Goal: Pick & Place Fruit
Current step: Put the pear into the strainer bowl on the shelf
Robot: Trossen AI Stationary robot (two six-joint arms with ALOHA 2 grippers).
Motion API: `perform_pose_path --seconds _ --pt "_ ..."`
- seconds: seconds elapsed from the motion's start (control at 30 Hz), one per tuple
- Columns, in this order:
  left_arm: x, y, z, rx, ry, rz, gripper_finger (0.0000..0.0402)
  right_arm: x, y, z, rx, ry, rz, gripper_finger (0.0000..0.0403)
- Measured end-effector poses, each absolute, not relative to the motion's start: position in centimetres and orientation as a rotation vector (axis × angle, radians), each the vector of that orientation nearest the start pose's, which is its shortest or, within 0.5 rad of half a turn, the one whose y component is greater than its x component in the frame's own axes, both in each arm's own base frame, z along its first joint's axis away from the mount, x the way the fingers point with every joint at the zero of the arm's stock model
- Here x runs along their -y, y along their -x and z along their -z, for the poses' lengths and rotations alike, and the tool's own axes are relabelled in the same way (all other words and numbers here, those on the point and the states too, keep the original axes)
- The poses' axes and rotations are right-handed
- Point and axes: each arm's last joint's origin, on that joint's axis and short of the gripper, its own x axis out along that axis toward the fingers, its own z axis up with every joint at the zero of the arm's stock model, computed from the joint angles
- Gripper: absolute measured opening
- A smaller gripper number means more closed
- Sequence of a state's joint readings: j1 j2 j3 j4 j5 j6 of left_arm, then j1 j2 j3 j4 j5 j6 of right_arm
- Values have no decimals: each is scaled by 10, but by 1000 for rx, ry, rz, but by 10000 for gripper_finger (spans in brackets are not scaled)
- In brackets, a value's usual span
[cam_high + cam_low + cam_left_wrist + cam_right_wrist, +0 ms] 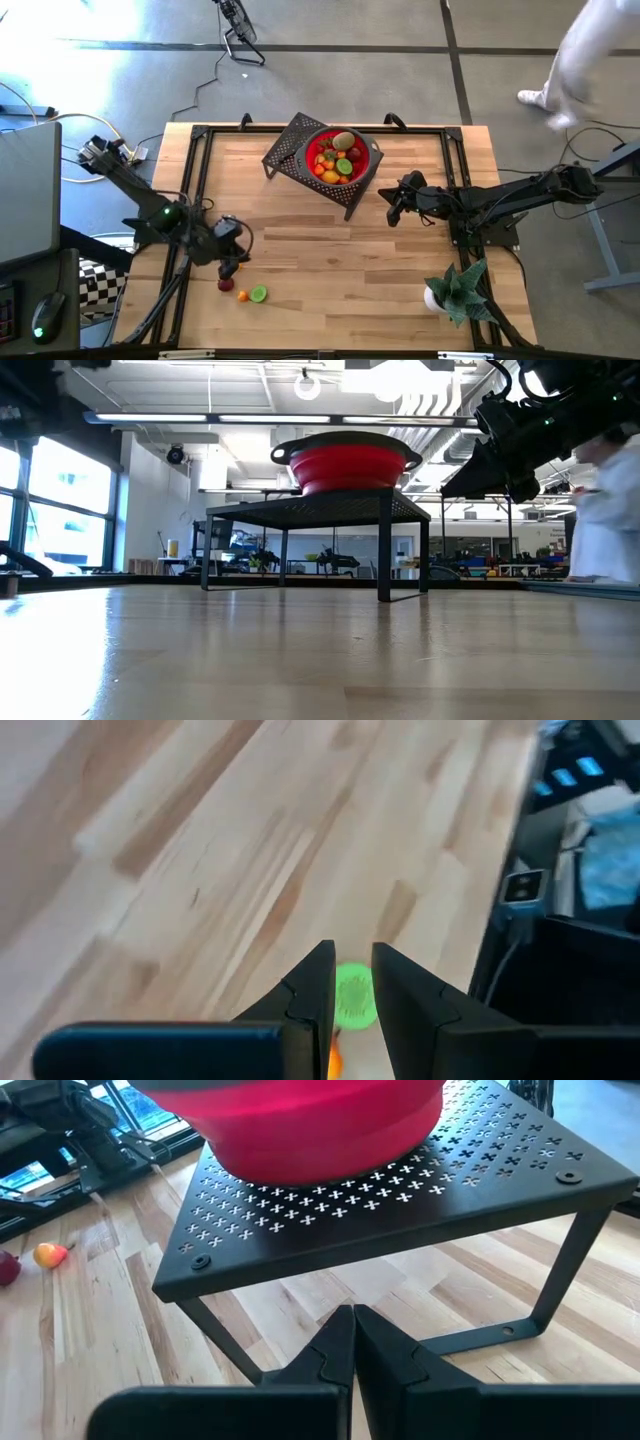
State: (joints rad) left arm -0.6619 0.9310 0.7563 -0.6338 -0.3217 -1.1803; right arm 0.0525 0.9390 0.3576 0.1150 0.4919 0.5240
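Most of the small toy fruits (336,155), yellow, orange, red and green, already sit heaped in the red round bowl (369,168), which stands on a black perforated metal stand (285,148) at the far middle of the pale wooden-plank table (340,260). Raised like this, the bowl probably serves as the drop-off point, reached from above.

Four pieces lie at the near left of the table: a dark red fruit (226,285), two small orange fruits (243,295) and a round green lime-like fruit (259,293), close together. The left gripper (229,268) hangs just over them, its fingers a narrow gap apart. Its wrist view shows the green fruit beyond that gap, so it seems lined up for a pick; I cannot tell whether anything is held between the fingers.

The right gripper (394,213) waits on the right, just beside the stand, its fingers pressed together on nothing, likely parked clear of the bowl.

A spiky green plant in a white pot (456,291) stands at the near right corner. No readable writing or brand shows anywhere.
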Motion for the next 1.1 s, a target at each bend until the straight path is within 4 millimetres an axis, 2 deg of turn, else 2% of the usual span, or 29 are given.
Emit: perform_pose_path --seconds 0.27,0.47,0.57,0.83,1.1 --pt "121 -152 -239 -925 892 -308 61 4 -186 -190 -326 -383 537 2" --pt "132 -155 -216 -1155 981 -440 13 4 -186 -190 -326 -383 537 2" --pt "134 -154 -212 -1240 1002 -463 5 4 -186 -190 -326 -383 537 2" --pt "130 -152 -225 -1220 980 -580 9 4 -186 -190 -326 -383 537 2" --pt "133 -157 -229 -1177 1001 -542 9 4 -186 -190 -326 -382 537 2"
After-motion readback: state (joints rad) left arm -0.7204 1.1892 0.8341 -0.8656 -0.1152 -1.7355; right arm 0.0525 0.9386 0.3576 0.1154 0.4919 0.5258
